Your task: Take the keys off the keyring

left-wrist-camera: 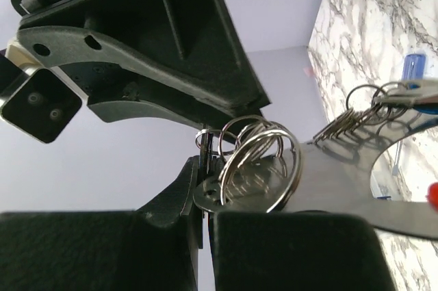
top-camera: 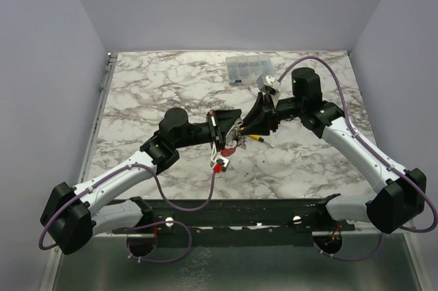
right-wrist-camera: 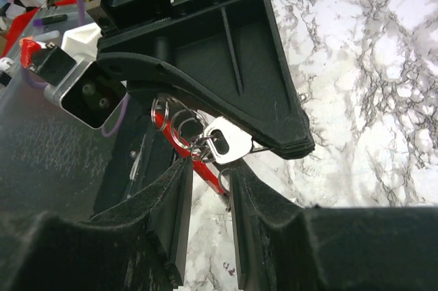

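Only the left wrist view shows left gripper (left-wrist-camera: 203,198) clamping the keyring (left-wrist-camera: 328,174); right gripper (right-wrist-camera: 209,169) narrow by keys (right-wrist-camera: 229,144), grip unclear

My fingers (right-wrist-camera: 171,216) are showing matt, grainy black plastic. The keyring (left-wrist-camera: 342,174) is looking like shiny polished silver metal, the keys (right-wrist-camera: 229,146) are duller grey-silver, and the table (top-camera: 171,79) is shining smooth, marble-patterned.

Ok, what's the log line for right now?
left gripper: shut on keyring | right gripper: around a key, grip unclear | keys: not off yet
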Motion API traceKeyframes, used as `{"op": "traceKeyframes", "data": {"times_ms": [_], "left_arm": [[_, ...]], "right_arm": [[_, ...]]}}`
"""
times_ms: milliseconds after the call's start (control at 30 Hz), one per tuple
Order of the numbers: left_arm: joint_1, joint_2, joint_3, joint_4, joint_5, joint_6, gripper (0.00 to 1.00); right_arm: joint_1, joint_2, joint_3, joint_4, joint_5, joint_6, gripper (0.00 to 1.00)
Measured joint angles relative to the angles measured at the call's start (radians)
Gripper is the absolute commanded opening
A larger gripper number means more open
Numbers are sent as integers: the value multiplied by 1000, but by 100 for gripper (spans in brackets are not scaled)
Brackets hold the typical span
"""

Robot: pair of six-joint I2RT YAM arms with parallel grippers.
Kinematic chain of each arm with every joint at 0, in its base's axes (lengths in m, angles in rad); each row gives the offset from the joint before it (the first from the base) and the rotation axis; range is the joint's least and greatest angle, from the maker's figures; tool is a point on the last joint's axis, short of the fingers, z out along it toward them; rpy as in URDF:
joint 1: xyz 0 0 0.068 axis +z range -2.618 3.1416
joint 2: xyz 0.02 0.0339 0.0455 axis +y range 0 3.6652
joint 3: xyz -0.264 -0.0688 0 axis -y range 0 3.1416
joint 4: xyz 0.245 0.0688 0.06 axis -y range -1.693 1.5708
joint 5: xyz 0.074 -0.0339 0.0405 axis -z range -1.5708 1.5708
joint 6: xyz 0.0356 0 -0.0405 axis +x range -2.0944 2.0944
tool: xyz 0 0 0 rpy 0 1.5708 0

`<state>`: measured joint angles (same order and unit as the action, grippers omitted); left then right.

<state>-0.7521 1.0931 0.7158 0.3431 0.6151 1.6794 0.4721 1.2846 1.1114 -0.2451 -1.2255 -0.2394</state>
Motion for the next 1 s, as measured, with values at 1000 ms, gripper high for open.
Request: {"op": "traceKeyframes", "data": {"times_ms": [1000], "left_arm": [[0, 22, 13, 34, -42, -34, 0]], "right_arm": [[0, -21, -3, -13, 0, -23, 45]]}}
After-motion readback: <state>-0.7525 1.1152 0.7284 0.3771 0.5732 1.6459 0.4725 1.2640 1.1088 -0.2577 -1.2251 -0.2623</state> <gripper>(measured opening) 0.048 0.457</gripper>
